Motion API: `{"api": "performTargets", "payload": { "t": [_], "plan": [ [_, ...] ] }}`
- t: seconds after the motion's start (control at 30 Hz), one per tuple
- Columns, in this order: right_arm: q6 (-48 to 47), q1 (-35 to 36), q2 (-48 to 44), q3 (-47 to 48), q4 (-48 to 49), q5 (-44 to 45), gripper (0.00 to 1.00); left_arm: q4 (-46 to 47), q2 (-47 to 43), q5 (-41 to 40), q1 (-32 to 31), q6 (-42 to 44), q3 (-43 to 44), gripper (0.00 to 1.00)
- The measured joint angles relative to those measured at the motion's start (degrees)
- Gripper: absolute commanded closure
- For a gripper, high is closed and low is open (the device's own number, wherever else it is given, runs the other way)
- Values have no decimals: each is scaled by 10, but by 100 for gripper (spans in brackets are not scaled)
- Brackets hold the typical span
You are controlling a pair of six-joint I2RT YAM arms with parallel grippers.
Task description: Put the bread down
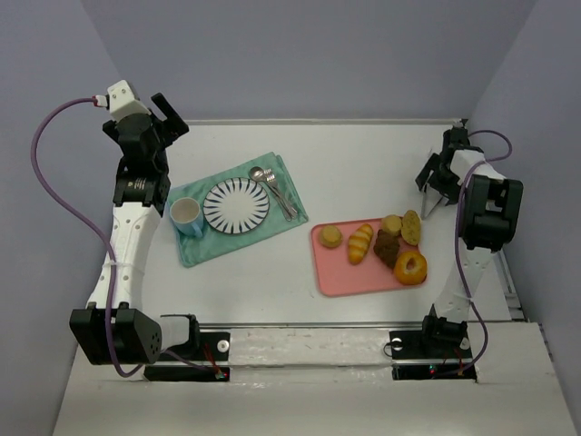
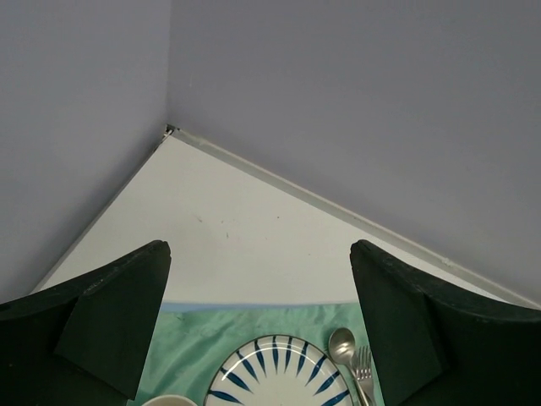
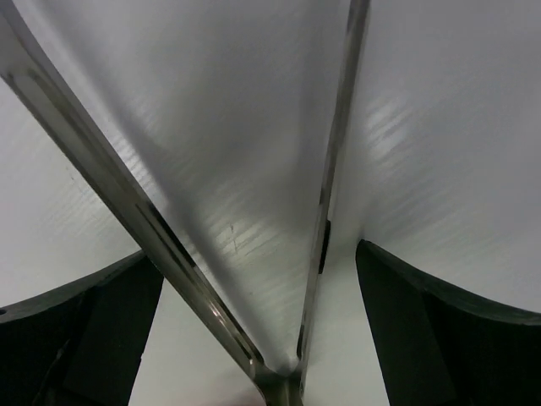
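The bread (image 1: pixel 330 237) lies untouched at the left end of a pink tray (image 1: pixel 349 277) on the near right of the table, just left of a striped roll (image 1: pixel 360 243). Other baked goods fill the rest of the tray. Left of it and slightly farther, a striped plate (image 1: pixel 236 206) sits on a green cloth (image 1: pixel 209 247) with a cup (image 1: pixel 187 216) at its left. The plate is bare and looks the likely spot for the bun.

Farther back on the right, the right gripper (image 1: pixel 434 182) hangs beyond the tray, well apart from the bread. Its open fingers stand around metal tongs (image 3: pixel 169 244), whose arms are spread with nothing between them. At the far left, the left gripper (image 1: pixel 172 116) hovers beyond the cloth, its jaws released and empty.

The pickup appears not yet begun, and the step in hand looks like the approach. The next move calls for gripping and lifting the tongs, then bringing them nearer and leftward over the tray and setting their tips on either side of the bun. They must stay clear of the roll as they squeeze, because the two sit close together.
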Motion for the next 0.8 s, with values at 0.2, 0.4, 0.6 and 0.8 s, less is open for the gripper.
{"api": "performTargets", "payload": {
  "t": [0.2, 0.4, 0.6, 0.8],
  "plan": [
    [-21, -3, 36, 49, -1, 2, 33, 0, 1, 4, 0, -7, 0, 1],
    [-41, -2, 45, 62, 2, 4, 72, 1, 0, 12, 0, -10, -5, 1],
    [-88, -2, 11, 35, 5, 2, 79, 0, -18, 18, 0, -10, -25, 1],
    [-163, -1, -167, -24, -9, -75, 79, 11, -41, 28, 0, -12, -33, 1]
  ]
}}
